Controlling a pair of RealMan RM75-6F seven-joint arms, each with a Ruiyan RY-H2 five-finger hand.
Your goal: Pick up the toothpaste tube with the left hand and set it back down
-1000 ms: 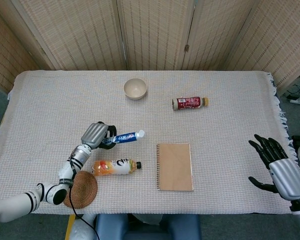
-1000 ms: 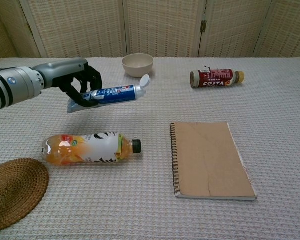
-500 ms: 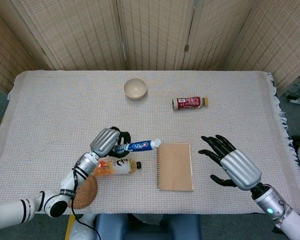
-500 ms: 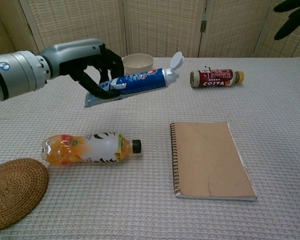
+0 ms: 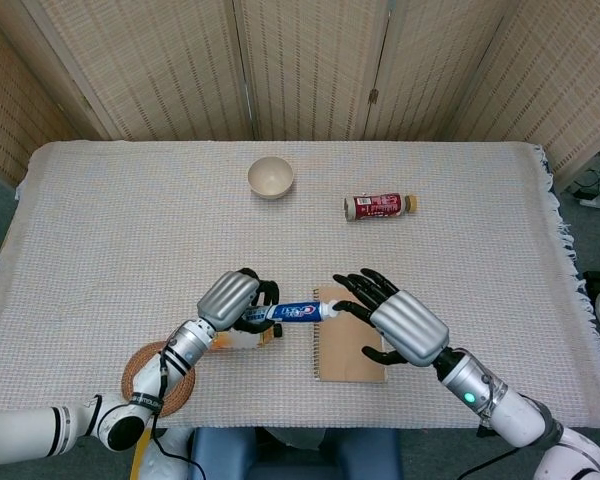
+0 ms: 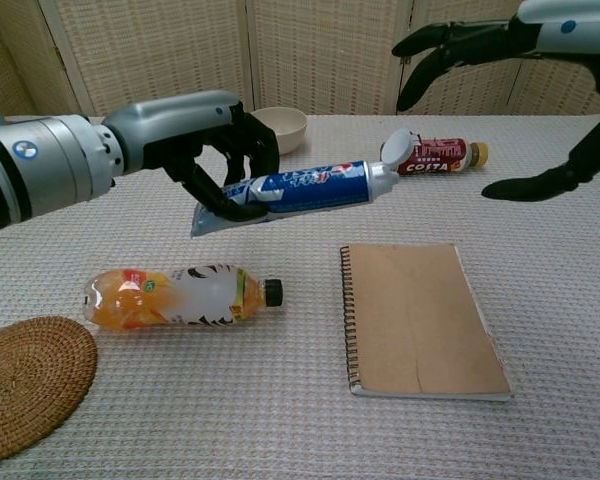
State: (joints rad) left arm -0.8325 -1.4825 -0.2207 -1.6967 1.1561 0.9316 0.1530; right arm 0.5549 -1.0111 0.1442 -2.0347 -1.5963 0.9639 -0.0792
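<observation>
Woven screens stand behind my table, which is covered in a pale knitted cloth. My left hand grips the toothpaste tube by its crimped end, fingers curled around it. I see the tube lifted clear of the cloth, roughly level, cap pointing toward my right side. From the head view it hangs above the orange drink bottle and the left edge of the brown notebook.

My right hand is up in the air too, holding nothing, fingers spread wide. From the head camera its fingertips sit just beside the tube's cap; whether they touch it I cannot tell. In the chest view the hand shows above and to the right of the cap.

Further back lie a cream bowl and a red coffee bottle on its side. A round wicker coaster sits at the near left corner.
</observation>
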